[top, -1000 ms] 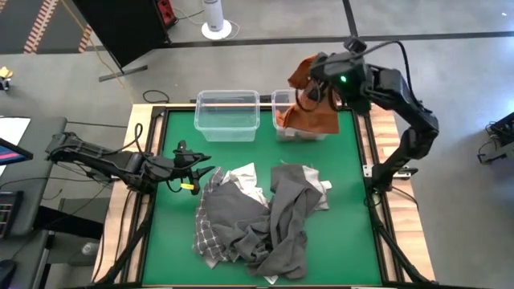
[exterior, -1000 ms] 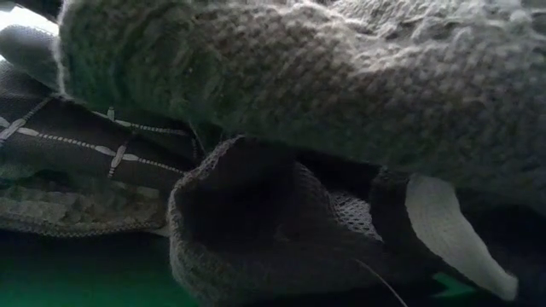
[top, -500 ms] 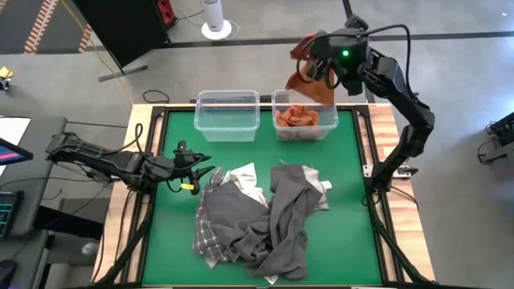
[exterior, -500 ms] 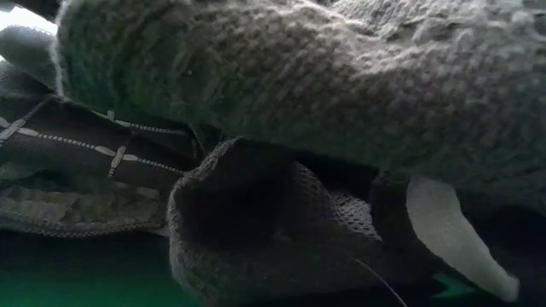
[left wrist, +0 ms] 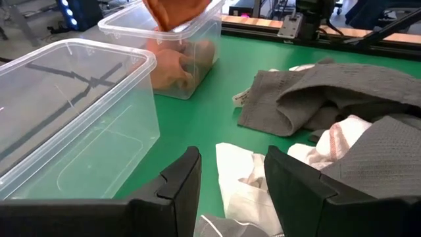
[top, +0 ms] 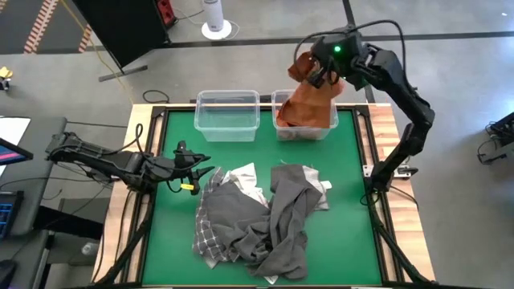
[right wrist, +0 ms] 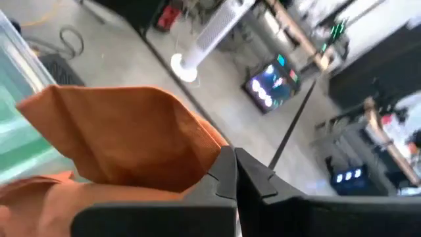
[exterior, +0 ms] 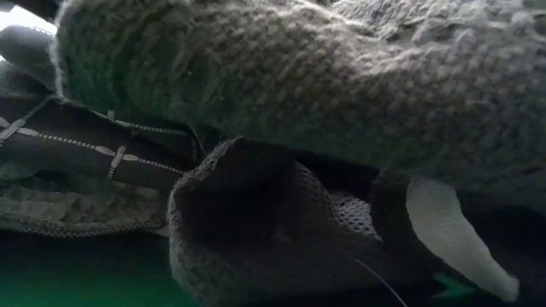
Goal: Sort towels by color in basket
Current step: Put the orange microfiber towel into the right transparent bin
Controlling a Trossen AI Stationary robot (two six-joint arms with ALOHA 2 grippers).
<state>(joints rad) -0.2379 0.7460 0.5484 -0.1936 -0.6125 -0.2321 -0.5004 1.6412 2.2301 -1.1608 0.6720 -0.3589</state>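
My right gripper (top: 320, 71) is raised above the right clear bin (top: 283, 98) at the table's far edge and is shut on an orange towel (top: 312, 103), which hangs into that bin. Orange cloth (left wrist: 172, 66) lies on the bin's floor. Whether it is the same towel, I cannot tell. The grey, checked and white towels (top: 257, 221) lie heaped on the green mat. They fill the low view (exterior: 281, 128). My left gripper (top: 198, 170) is open and well above the table at the heap's left edge, its fingers (left wrist: 176, 187) over a white towel (left wrist: 247, 181), touching nothing. My right gripper pinches the orange towel between its two shut fingers at an upper fold (right wrist: 197, 168), coming mostly from the side. The cloth (top: 302, 66) bunches above the fingers and hangs slack below them, lifted clear of the table, with its lower end inside the right bin.
An empty clear bin (top: 228, 114) stands left of the right bin at the far edge. Bare green mat (top: 353, 241) lies right of the heap, and more between the heap and the bins. A wooden frame (top: 384, 193) borders the table.
My right gripper sank and moved a little toward the far edge, staying shut on the orange towel. The towel swung up clear of the bin half a second ago and now hangs down into it again. My left arm and the heap have kept still.
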